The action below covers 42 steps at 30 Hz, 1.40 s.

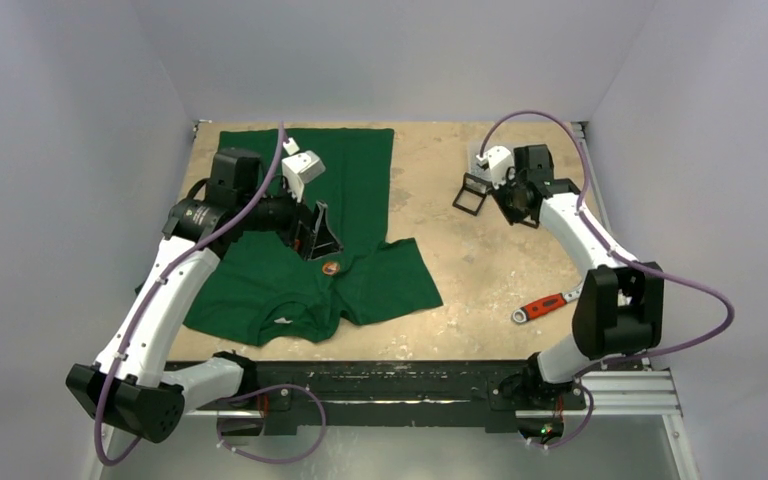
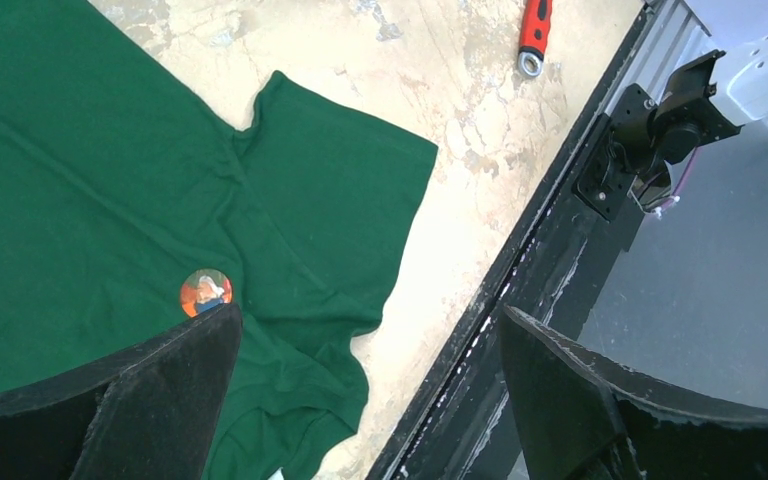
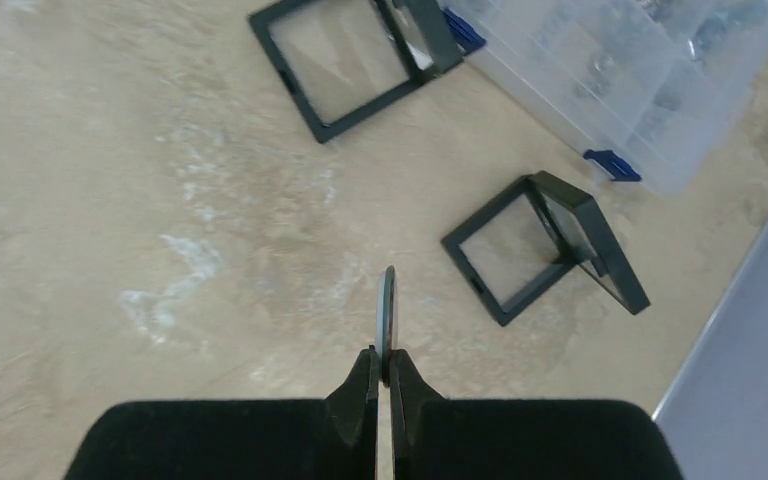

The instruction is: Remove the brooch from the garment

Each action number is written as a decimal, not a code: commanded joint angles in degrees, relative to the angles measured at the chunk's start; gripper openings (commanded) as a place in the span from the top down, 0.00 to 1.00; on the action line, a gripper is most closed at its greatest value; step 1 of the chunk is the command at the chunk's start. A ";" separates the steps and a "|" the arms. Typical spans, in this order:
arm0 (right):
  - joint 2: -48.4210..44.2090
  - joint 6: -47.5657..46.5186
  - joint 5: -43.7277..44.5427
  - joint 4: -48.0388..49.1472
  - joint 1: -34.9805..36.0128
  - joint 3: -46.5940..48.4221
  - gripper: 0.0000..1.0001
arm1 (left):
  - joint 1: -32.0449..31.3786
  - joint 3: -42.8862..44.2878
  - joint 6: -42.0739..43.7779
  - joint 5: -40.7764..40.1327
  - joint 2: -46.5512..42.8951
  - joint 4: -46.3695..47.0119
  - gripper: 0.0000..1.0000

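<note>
currently | step judged: approach to round orange brooch (image 2: 206, 292), pinned on dark green t-shirt (image 1: 290, 260) by a sleeve seam | left gripper (image 2: 370, 330): jaws wide, still well above it | right gripper (image 3: 387, 362): closed on thin grey sliver (image 3: 388, 300) | next: centring, then closing, is called for | badge picture shown by left wrist only
</note>
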 commanded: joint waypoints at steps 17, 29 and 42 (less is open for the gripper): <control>13.01 -9.25 18.71 23.03 -1.98 -2.90 1.00 | 0.42 2.64 1.20 -0.45 1.13 -2.29 0.01; 16.48 -14.13 22.04 27.92 -2.29 -4.49 1.00 | 0.42 1.94 0.69 -0.07 0.95 -2.13 0.01; 18.98 -17.35 24.86 31.49 -2.71 -6.04 1.00 | 0.42 1.41 -0.29 1.54 0.87 -2.06 0.02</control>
